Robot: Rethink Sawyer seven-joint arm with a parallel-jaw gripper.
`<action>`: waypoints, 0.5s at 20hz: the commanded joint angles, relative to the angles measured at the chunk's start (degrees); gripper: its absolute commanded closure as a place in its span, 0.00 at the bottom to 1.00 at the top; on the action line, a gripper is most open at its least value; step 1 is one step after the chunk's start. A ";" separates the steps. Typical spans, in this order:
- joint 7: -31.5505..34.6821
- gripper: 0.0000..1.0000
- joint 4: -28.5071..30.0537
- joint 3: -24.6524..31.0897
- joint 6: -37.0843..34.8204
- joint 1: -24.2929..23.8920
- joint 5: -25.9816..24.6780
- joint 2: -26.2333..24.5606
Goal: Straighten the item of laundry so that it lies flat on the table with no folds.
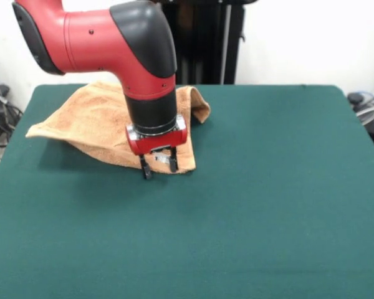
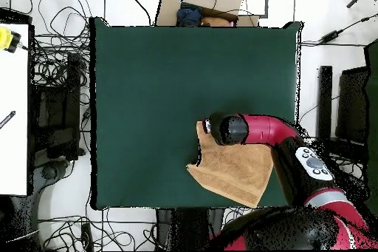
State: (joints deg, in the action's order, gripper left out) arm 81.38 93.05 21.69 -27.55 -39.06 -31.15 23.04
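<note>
The red and black arm's hand (image 1: 157,165), its two dark fingers spread apart, stands low over the near edge of the rumpled orange-tan terry towel (image 1: 93,128), which lies folded near a far corner of the dark green felt tabletop (image 1: 268,199).

My arm (image 1: 93,37) has glossy red shells joined by a rounded black elbow cap, with small dark screw holes in the red casing. My wrist is a black cylinder ending in a red collar with a silver ring. My hand (image 1: 159,163) carries two short black fingers (image 1: 146,169).
</note>
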 commanded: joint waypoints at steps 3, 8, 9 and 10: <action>-1.15 1.00 0.91 0.44 2.70 1.26 -5.02 -9.45; -2.83 1.00 -0.39 0.88 -0.44 1.74 -4.57 -9.80; -3.37 1.00 -0.65 1.04 -1.21 1.72 -4.44 -9.90; -3.64 1.00 -0.92 1.06 -1.74 1.87 -4.38 -9.89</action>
State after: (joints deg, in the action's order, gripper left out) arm 81.38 92.59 21.65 -27.23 -39.16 -31.40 22.67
